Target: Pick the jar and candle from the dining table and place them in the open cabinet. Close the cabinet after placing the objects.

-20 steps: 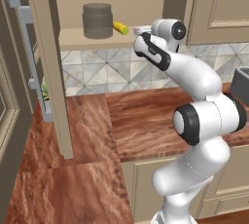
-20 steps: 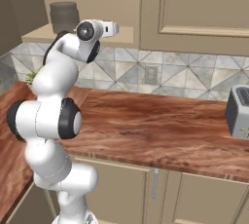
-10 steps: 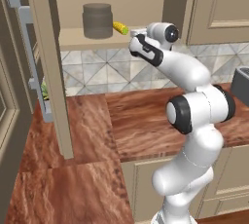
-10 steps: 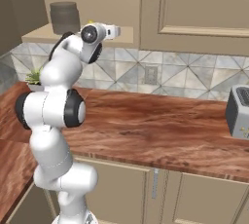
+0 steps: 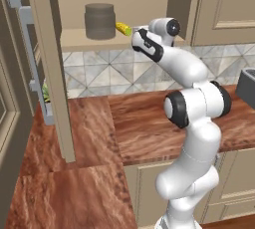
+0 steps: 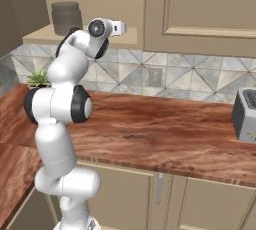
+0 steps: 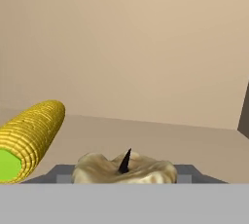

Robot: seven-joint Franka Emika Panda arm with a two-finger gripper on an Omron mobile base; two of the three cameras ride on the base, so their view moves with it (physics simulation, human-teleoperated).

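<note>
Between our finger tips [image 7: 125, 173], shut on it, we see the candle [image 7: 124, 167] low over the cabinet [image 5: 48, 49] shelf, a corn cob [image 7: 29, 139] at nine o'clock and the jar [image 5: 100, 21] parked farther along the shelf.

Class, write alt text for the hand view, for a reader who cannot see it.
A small pale tan candle with a dark wick sits at the bottom centre, between the gripper's grey fingertips, over the cabinet's tan shelf. A yellow corn cob with a green cut end lies on the shelf to its left, and a plain beige back wall fills the rest.
</note>
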